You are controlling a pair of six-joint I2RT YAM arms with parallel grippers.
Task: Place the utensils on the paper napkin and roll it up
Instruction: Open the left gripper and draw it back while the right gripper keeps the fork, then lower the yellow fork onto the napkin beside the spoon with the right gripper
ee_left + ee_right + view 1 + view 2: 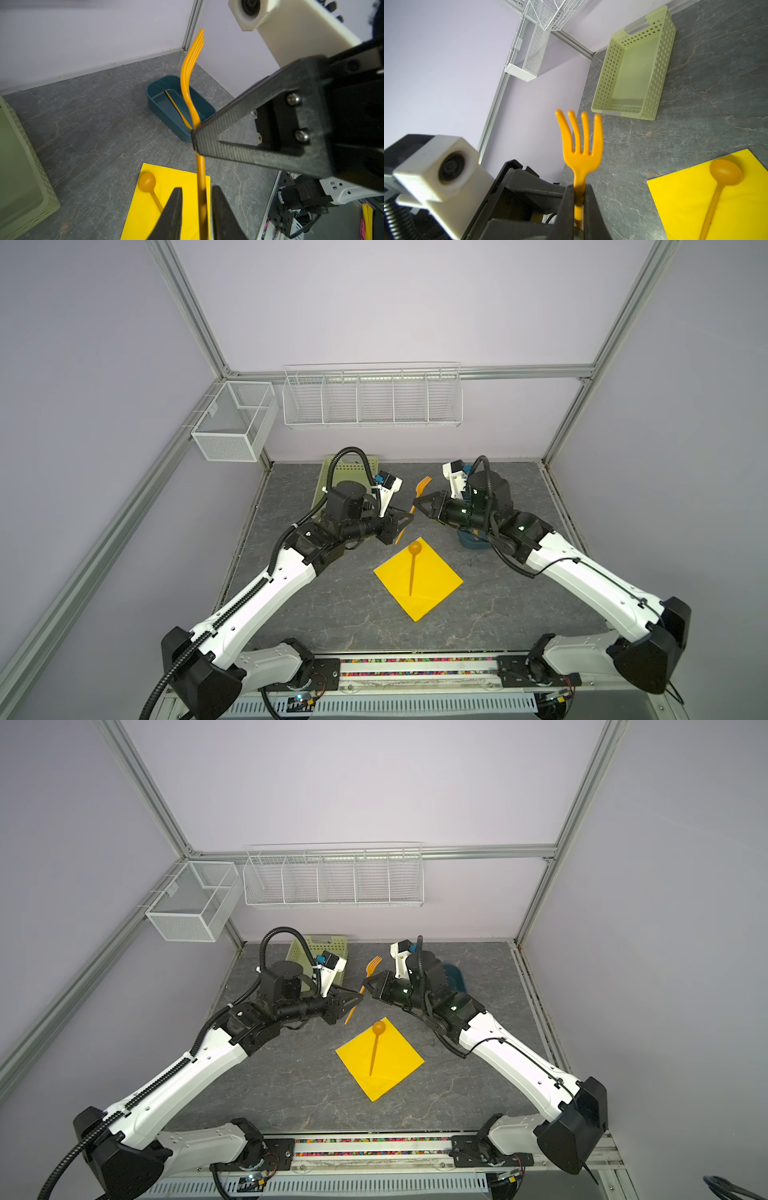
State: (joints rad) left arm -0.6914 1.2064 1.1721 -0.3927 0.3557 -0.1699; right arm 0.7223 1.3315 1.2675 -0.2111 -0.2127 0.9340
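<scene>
An orange fork hangs upright-tilted above the table behind the yellow paper napkin. My right gripper is shut on the fork just below its head. My left gripper is open: its two fingers flank the lower handle of the fork with a small gap on each side. A round-bowled spoon lies on the napkin, bowl toward the back.
A dark blue tray sits under the right arm with another orange utensil in it. A green perforated basket stands at the back left behind the left arm. White wire baskets hang on the back wall.
</scene>
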